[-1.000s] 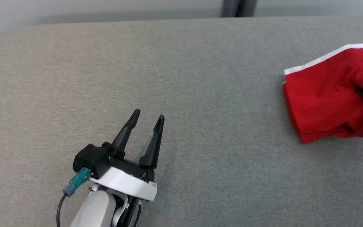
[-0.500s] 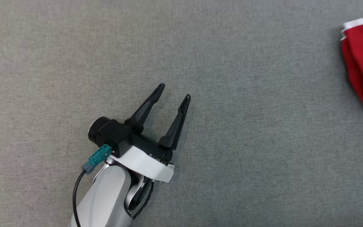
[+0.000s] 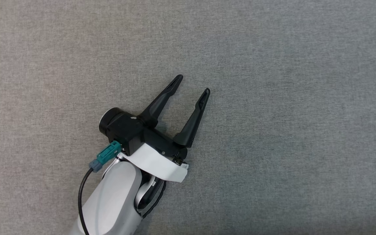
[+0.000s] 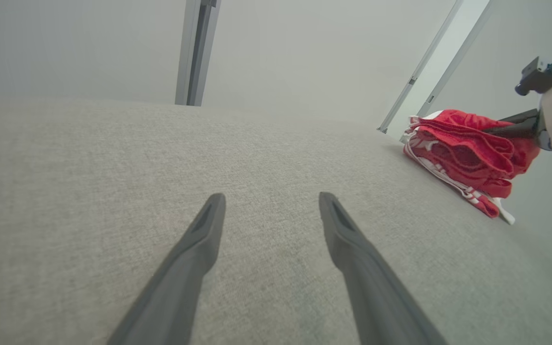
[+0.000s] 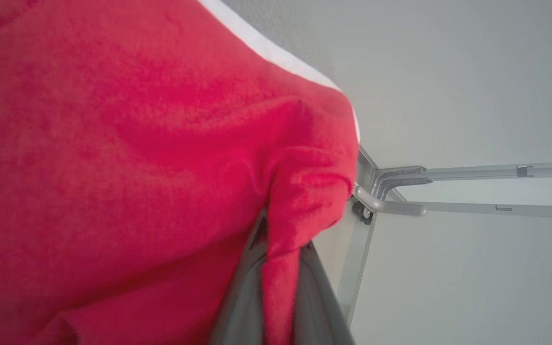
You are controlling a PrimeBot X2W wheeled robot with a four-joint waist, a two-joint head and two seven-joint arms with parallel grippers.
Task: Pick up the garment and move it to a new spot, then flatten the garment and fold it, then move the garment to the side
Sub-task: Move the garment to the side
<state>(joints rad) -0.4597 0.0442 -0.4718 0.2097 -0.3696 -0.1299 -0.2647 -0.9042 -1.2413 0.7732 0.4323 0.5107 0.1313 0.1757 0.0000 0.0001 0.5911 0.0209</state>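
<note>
Your left gripper (image 3: 193,83) sits over the grey surface (image 3: 289,147), fingers spread, nothing between them. The folded red garment (image 4: 463,153) lies well to its right, near the surface's edge, with a fold clamped in your right gripper (image 5: 283,239).

The left tool (image 3: 193,83) sits at the centre of the frame, its two long dark fingers spread apart with nothing between them, pointing toward the upper right. Beneath it spreads the grey fabric-covered table (image 3: 289,130). A teal connector (image 3: 109,154) with a black cable (image 3: 81,195) juts from its left side. The pale forearm (image 3: 116,202) runs down to the bottom edge.
</note>
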